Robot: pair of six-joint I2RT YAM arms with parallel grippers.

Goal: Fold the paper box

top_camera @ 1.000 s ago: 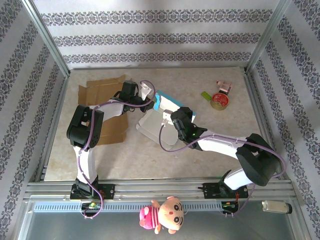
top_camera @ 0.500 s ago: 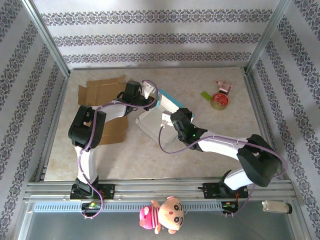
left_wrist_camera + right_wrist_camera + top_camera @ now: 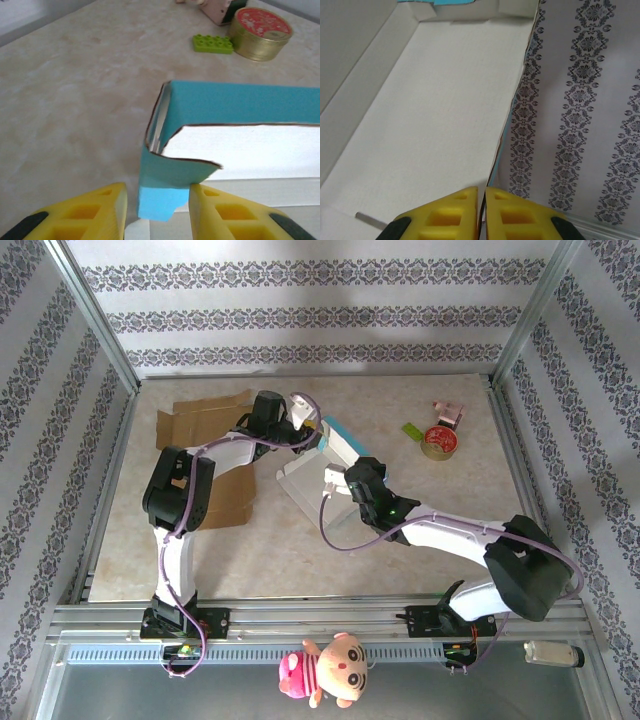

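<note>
The paper box (image 3: 345, 446), blue outside and white inside, sits half-formed at the table's middle. My left gripper (image 3: 308, 430) is at its far left corner. In the left wrist view the yellow fingers (image 3: 85, 212) stand apart around a blue corner flap (image 3: 159, 199), which touches the right finger; the gripper (image 3: 157, 212) is open. My right gripper (image 3: 342, 480) holds the box's far right side. Seen from the right wrist, it (image 3: 485, 202) is shut on the thin edge of a raised wall, beside the white inner panel (image 3: 435, 100).
Flat brown cardboard (image 3: 200, 420) lies at the left under the left arm. At the far right sit a gold tape tin (image 3: 438, 441), a green brick (image 3: 413, 430) and a small pink object (image 3: 447, 413). A plush doll (image 3: 325, 670) hangs off the front rail.
The left gripper has moved right to the box's corner flap. The right gripper has shifted slightly and still holds the box wall.
</note>
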